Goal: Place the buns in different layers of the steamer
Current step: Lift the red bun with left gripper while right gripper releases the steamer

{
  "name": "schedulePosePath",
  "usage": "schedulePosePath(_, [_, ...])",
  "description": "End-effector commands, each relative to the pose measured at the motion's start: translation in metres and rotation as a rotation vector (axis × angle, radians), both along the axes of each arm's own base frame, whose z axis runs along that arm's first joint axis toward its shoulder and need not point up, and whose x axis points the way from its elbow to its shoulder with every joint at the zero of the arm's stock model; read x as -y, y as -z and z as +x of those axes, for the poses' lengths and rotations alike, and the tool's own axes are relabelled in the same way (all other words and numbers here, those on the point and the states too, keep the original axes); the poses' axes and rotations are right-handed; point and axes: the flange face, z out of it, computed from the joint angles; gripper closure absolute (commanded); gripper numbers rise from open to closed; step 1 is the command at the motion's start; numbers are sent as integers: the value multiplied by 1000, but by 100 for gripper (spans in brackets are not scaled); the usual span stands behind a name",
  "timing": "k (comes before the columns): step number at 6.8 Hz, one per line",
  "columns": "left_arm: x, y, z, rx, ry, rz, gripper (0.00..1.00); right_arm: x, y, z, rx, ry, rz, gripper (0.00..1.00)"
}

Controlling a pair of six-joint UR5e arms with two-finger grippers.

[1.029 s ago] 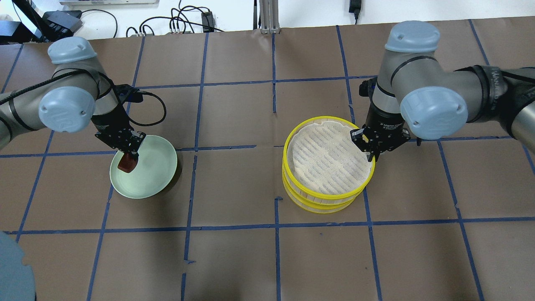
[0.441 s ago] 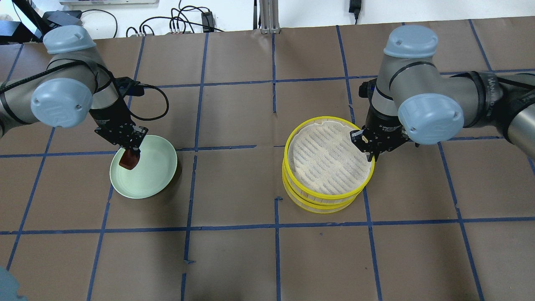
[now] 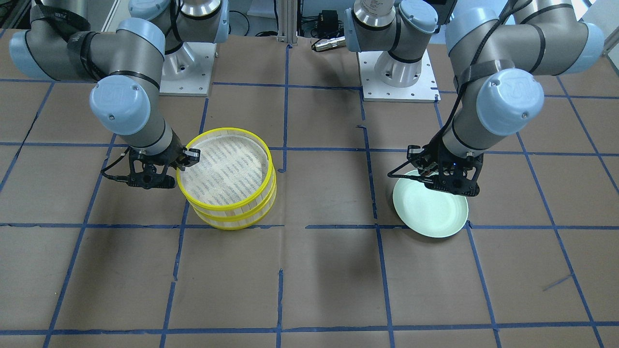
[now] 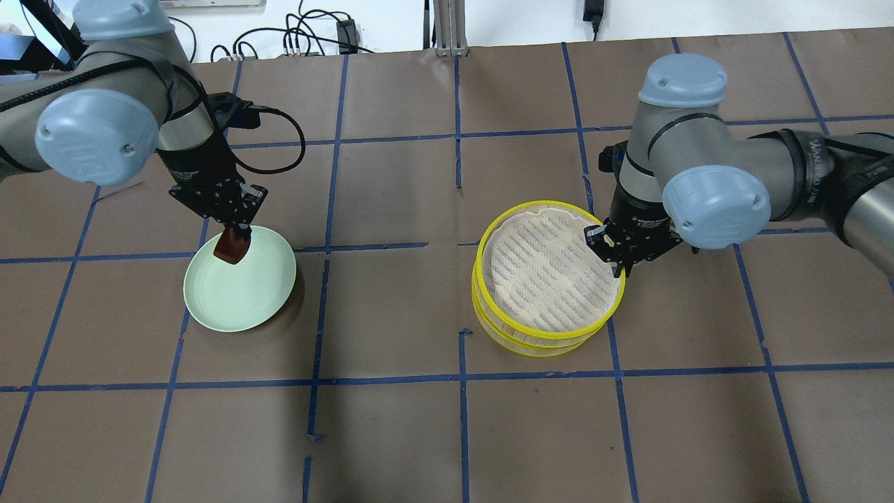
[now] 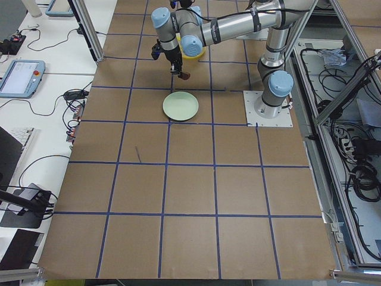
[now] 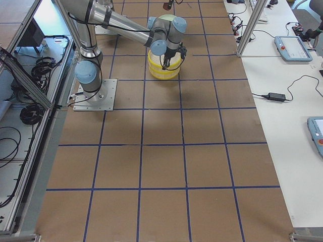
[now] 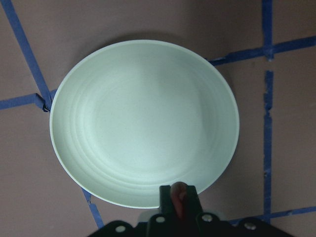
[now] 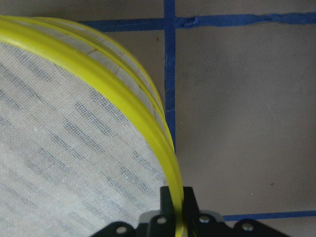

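Observation:
My left gripper [image 4: 233, 241] is shut on the dark reddish-brown bun [image 4: 231, 247] and holds it above the far rim of the pale green plate [image 4: 241, 297]. In the left wrist view the bun [image 7: 178, 200] shows between the fingers over the plate [image 7: 143, 123]. The steamer's two yellow-rimmed trays [image 4: 548, 276] stand stacked. My right gripper [image 4: 619, 261] is shut on the top tray's rim, also seen in the right wrist view [image 8: 148, 123]. The top tray's floor is bare. The white bun is out of view.
The brown table [image 4: 391, 314] carries a grid of blue tape lines. In the front-facing view the steamer [image 3: 225, 169] and plate [image 3: 430, 212] sit far apart. Cables lie beyond the table's far edge.
My left gripper has risen from the plate with the brown bun and moved slightly away from me. My right gripper stays clamped on the top tray's rim, barely moved.

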Motion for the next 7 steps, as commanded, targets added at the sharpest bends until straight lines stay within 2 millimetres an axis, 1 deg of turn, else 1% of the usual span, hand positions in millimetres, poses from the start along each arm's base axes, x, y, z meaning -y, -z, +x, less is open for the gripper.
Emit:
schedulePosePath(1, [-3,-34,-26,-31,-73,-14,81,0,-5,0,-1,0,-12,97])
schedulePosePath(2, [-6,-38,-34,-31,-80,-14,81,-1,-7,1,-1,-2,-15,97])
schedulePosePath(6, [-7,-39,-35,-30,-84,-17,81,-1,-2,5,-1,-11,-10,97])
schedulePosePath(7, [-7,-39,-36,-30,-83,-17,81,0,1,5,1,-10,-4,93])
